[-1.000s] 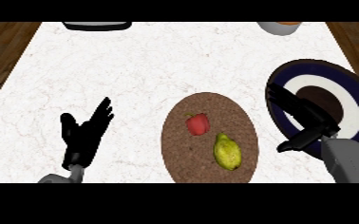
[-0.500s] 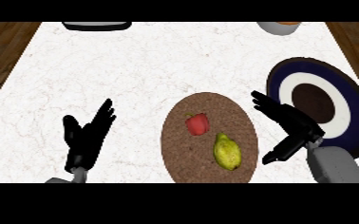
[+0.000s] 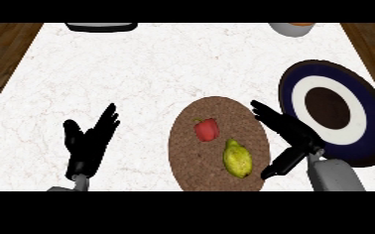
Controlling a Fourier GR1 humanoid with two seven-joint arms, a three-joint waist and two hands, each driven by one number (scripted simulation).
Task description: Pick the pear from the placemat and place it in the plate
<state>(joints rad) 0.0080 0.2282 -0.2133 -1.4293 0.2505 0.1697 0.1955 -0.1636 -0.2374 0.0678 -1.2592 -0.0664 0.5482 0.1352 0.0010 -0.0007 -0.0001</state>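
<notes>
Leftward is where the right hand (image 3: 291, 135) has gone since half a second ago: it was over the gap between plate and placemat, and now its fingers reach across the placemat's right rim, while a second ago it lay over the plate's left edge. Nothing else has shifted; the left hand (image 3: 86, 143) shows in the same spot at the lower left, open with fingers up, resting over the white marbled counter (image 3: 147, 69).

From the head view, one round brown woven placemat (image 3: 212, 176) lies at lower centre. Two things lie on it: one yellow-green pear (image 3: 236, 159) on its lower right part, and one red pepper (image 3: 207, 129) above and left of the pear, the two near each other but apart. The right hand's fingers are stretched out and spread, with the thumb hanging lower beside the pear's right side; it has hold of nothing, and the pear lies untouched on the mat.

One plate (image 3: 293, 87) sits at the right, with a dark blue rim, a white ring and a dark brown centre; nothing lies in it. Its left edge is just beside the placemat, partly behind the right hand. At the far edge of the counter two more vessels are cut off by the view: one dark one (image 3: 101, 27) at upper left and one pale bowl (image 3: 291, 29) with an orange inside at upper right. Wood-brown strips (image 3: 13, 44) flank the counter on both sides.
</notes>
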